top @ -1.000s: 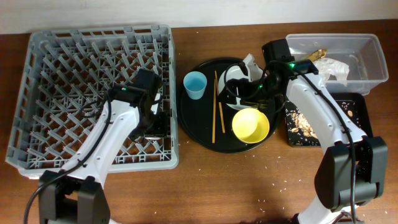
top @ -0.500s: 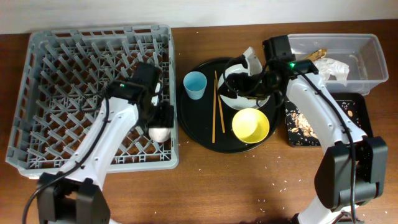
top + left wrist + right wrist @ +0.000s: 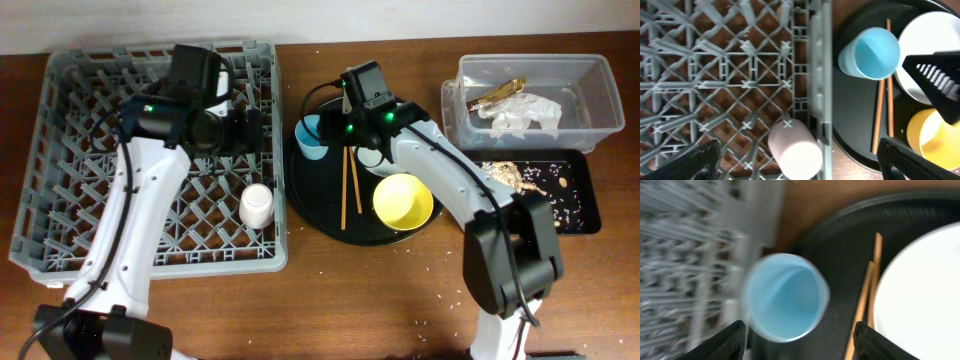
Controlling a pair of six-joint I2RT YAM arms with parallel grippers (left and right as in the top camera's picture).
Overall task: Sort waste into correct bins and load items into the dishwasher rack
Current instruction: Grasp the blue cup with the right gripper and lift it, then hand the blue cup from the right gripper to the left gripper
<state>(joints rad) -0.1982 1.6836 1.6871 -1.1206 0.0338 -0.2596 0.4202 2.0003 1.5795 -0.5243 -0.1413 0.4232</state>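
Found the dishwasher rack [image 3: 150,262] at left now holding the pink cup [image 3: 255,205], freshly released against its right wall toward the near corner. Drew the left gripper [image 3: 238,132] back to the rack's far right, jaws wide apart. Returned the plate [image 3: 925,50] to the round black tray [image 3: 325,205], far of the yellow bowl [image 3: 402,201]. Swung the right gripper [image 3: 800,342] left, jaws spread and empty, over the light-blue cup [image 3: 785,297]. Judged that cup next for racking. Left the chopsticks [image 3: 349,185] untouched.

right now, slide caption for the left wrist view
Pink cup sits in the rack; blue cup and chopsticks on the round black tray.
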